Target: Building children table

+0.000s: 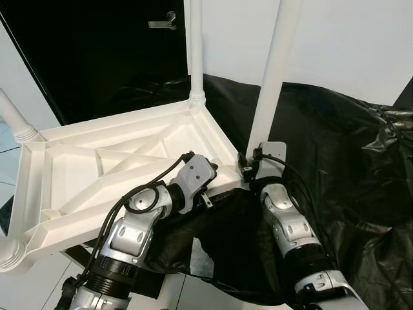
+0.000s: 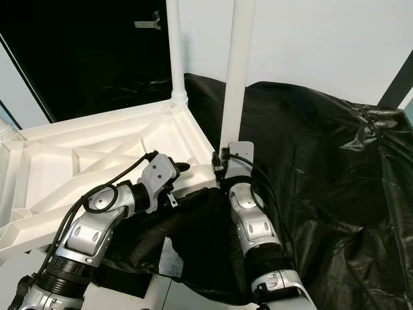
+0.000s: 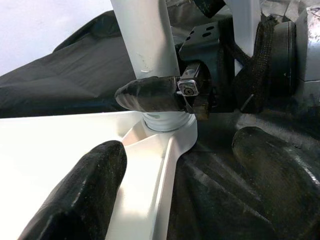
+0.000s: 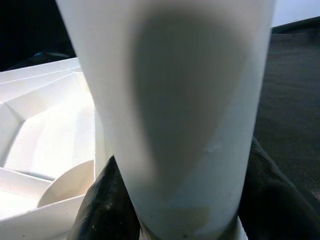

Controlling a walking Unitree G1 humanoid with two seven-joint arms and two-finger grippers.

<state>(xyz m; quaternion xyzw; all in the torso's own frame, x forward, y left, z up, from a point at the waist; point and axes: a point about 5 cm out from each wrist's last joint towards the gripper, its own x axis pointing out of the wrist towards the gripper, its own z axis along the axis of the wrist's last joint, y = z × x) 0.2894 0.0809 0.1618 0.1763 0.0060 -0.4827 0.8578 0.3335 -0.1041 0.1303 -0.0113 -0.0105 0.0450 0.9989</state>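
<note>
1. Clamping the near table leg (image 1: 271,84) at frame centre, the right gripper (image 3: 165,95) should twist squarely — no tilt.
2. The left gripper (image 1: 216,169), fingers apart, hovers over the edge of the upturned tabletop (image 1: 97,174) at left — press down.

White plastic tabletop (image 1: 97,168) and white legs (image 1: 271,71) against glossy black sheeting (image 1: 348,168).

In front of me the tabletop (image 1: 97,174) lies upside down, its near right corner resting on the plastic sheet (image 1: 335,161) that spreads to the right and behind. One leg (image 1: 196,51) stands upright in the far corner, and a second leg (image 1: 274,71) rises from the near right corner. My right gripper (image 3: 165,95) closes round that leg's base, with my left gripper (image 3: 175,195) just beside the same corner.
</note>
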